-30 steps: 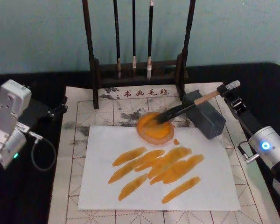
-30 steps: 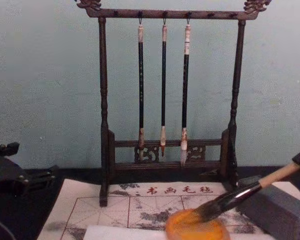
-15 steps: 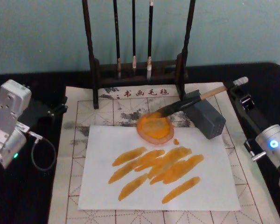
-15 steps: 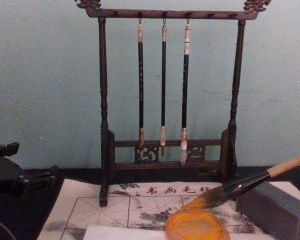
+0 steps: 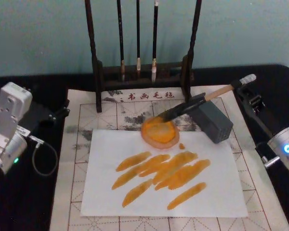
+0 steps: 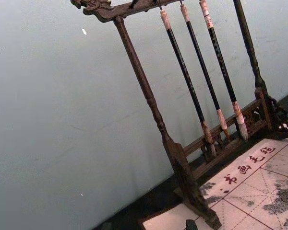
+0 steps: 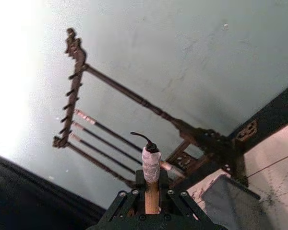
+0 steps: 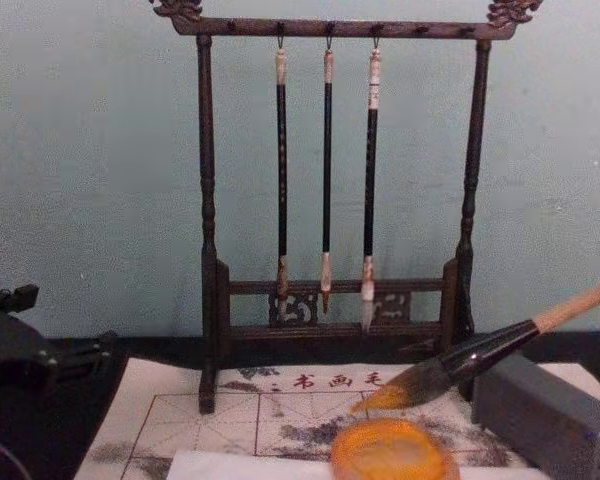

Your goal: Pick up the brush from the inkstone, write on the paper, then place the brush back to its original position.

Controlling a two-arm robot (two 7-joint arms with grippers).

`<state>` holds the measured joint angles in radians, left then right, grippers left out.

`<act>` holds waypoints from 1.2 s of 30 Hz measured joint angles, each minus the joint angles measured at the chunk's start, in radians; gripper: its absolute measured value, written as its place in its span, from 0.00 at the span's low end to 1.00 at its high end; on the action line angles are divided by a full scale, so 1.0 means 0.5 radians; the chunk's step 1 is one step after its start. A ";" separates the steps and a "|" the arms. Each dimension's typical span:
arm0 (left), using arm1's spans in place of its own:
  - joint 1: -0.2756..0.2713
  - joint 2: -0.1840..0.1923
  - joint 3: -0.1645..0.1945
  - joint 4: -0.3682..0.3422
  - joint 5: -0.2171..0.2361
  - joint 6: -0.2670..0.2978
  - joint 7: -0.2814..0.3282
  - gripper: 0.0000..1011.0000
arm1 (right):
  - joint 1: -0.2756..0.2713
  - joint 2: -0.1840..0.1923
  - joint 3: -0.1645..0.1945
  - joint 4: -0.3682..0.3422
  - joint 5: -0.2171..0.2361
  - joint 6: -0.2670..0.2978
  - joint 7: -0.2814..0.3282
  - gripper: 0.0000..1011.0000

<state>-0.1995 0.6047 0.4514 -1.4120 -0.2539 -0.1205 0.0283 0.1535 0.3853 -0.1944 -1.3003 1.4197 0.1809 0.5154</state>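
Over the far rim of the inkstone (image 5: 146, 136) the brush (image 5: 188, 106) hangs on a slant. Its orange-loaded tip is low and, in the chest view, appears just clear of the dish. The pale handle rises to the right above the grey block (image 5: 214, 122). The right gripper (image 5: 242, 84) pinches the very end of the handle, and its wrist view shows the jaws closed against the wood. The paper (image 5: 221, 192) lies in front of the inkstone on the felt mat (image 5: 72, 192) and carries a fan of orange strokes (image 5: 164, 171).

Judgement: the brush has just been picked up, and the step in hand is the lift off the inkstone to write. The next move calls for carrying the loaded tip over to the paper for a stroke. The gripper then keeps hold without rolling the brush or dripping on the sheet.

The left gripper (image 5: 50, 114) is parked by the mat's left edge.
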 joint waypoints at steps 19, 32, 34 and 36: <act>0.000 0.000 0.000 0.000 0.000 0.000 0.000 0.99 | -0.126 0.299 -0.097 -0.216 0.036 0.106 0.145 0.18; 0.000 0.000 0.000 0.000 0.000 0.000 0.000 0.99 | -0.131 0.460 -0.206 -0.280 -0.026 0.111 0.224 0.18; 0.000 0.000 0.000 0.000 0.000 0.000 0.000 0.99 | -0.129 0.482 -0.221 -0.287 -0.039 0.101 0.231 0.18; 0.000 0.000 0.000 0.000 0.000 0.000 0.000 0.99 | -0.125 0.498 -0.236 -0.291 -0.045 0.094 0.239 0.18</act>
<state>-0.1995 0.6047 0.4514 -1.4120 -0.2539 -0.1205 0.0283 0.0912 0.6345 -0.3123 -1.4457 1.3969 0.2279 0.6348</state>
